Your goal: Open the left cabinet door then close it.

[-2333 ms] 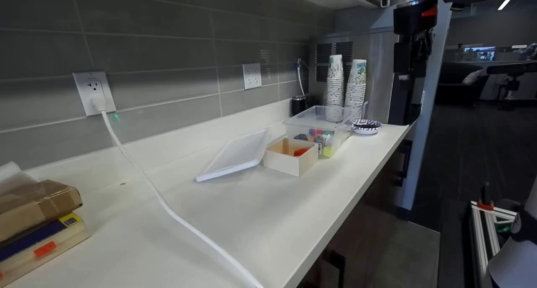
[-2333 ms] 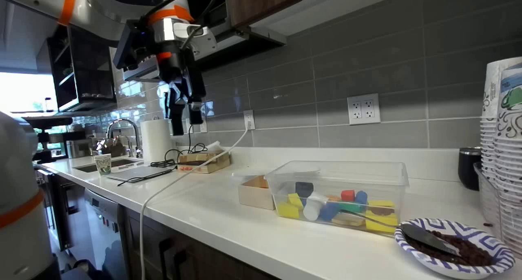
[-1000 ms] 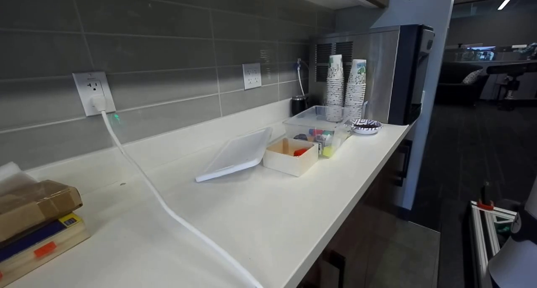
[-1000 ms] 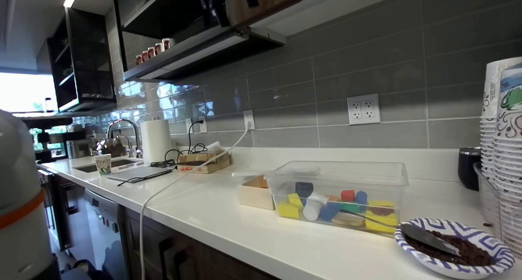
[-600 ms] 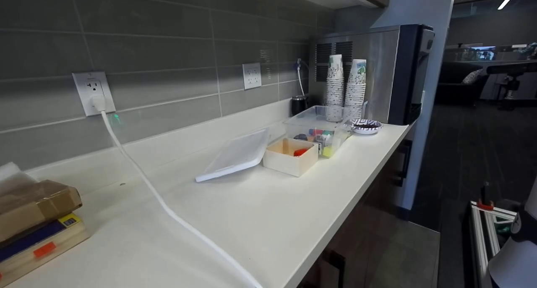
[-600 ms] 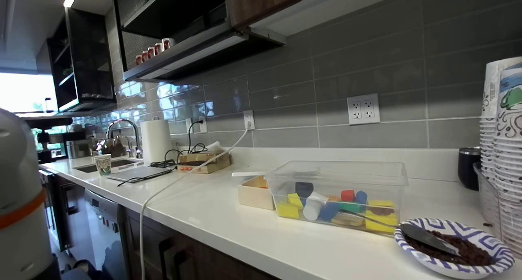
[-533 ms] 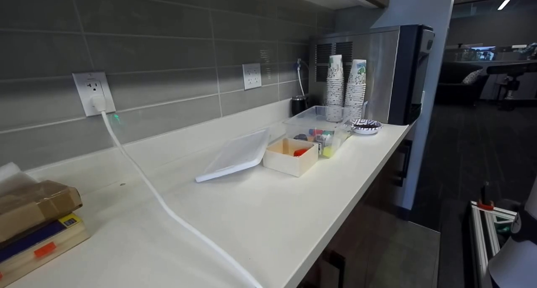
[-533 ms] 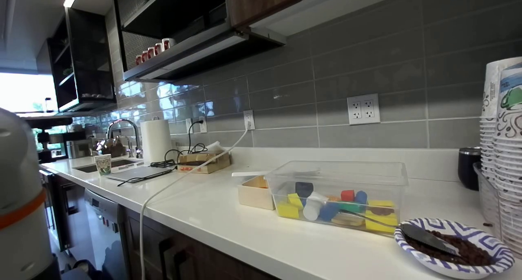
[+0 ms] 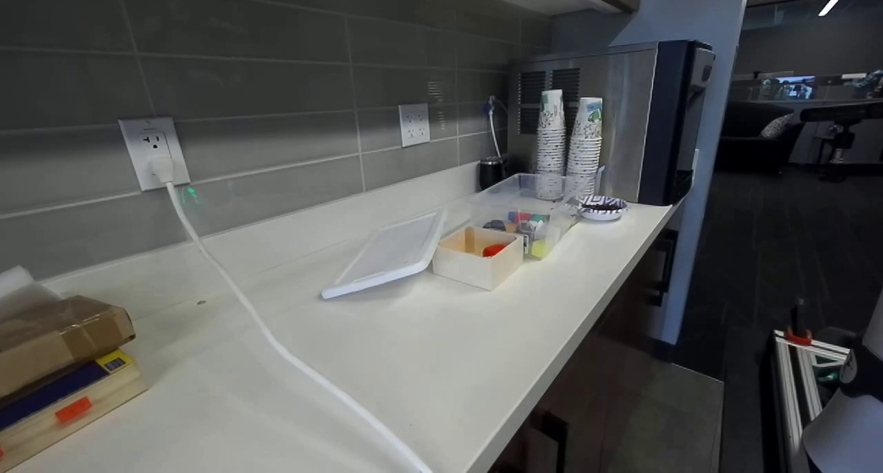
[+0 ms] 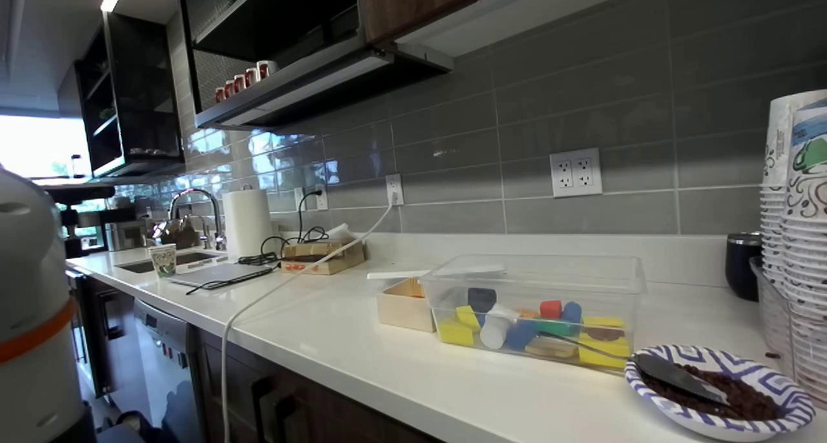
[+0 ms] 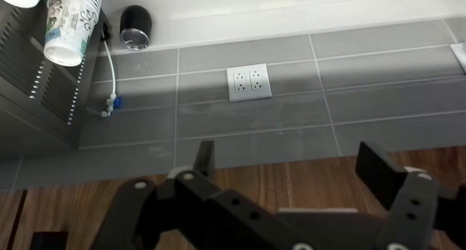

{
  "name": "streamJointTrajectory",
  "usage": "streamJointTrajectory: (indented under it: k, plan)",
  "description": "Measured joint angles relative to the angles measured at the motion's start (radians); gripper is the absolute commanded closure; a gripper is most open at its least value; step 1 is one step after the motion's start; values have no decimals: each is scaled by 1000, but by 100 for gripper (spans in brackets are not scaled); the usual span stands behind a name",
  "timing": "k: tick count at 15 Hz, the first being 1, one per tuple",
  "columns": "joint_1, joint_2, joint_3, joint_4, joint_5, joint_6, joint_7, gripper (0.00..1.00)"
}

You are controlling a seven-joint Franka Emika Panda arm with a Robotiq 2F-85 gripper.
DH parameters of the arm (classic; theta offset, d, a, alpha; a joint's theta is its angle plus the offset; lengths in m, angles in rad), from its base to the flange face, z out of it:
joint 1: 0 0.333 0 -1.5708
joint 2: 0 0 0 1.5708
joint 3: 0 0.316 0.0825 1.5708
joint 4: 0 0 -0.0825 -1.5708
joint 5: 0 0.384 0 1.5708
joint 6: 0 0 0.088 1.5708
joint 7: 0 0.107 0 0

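Standing wide in the wrist view, which is upside down, the gripper (image 11: 287, 160) has its two black fingers (image 11: 378, 175) well apart, with grey tile (image 11: 251, 115) and the brown wood of the cabinet door (image 11: 276, 186) visible between them. Whether they touch the wood cannot be told. The door lies across the lower part of that view, bounded on its left by a dark seam (image 11: 18, 217), with a black handle (image 11: 49, 239) just beside the seam and cut off by the frame. Its edge nearest the tile runs almost level, rising a little to the right, and the grain runs up and down; the rest is out of frame, so its long axis cannot be told. In an exterior view the upper cabinet (image 10: 433, 7) faces out over the counter (image 10: 452, 381), and next to it a dark shelf (image 10: 291, 84) bears a row of red-and-white containers (image 10: 252, 77), too small to make out. Below stands a clear bin (image 10: 536, 288) holding yellow, blue, red, green and white blocks (image 10: 455, 332). Just beside it, in both exterior views, sits a pale wooden box (image 9: 476, 269); something red (image 9: 493, 249) shows inside, and a white lid (image 9: 390, 252) lies tilted next to it. A patterned paper bowl (image 10: 769, 380) near the bin holds small brown pieces (image 10: 743, 392) and a dark spatula (image 10: 675, 375). Two stacks of paper cups (image 9: 585, 149) rise beside a black tumbler (image 10: 743, 267) whose inside is hidden
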Motion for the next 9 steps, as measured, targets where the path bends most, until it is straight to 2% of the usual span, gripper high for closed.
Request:
streamJointTrajectory:
  k: [5, 9]
  plan:
    - [-3, 115, -58, 144, 125, 25, -28, 0]
    - [-33, 177, -96, 236, 175, 60, -31, 0]
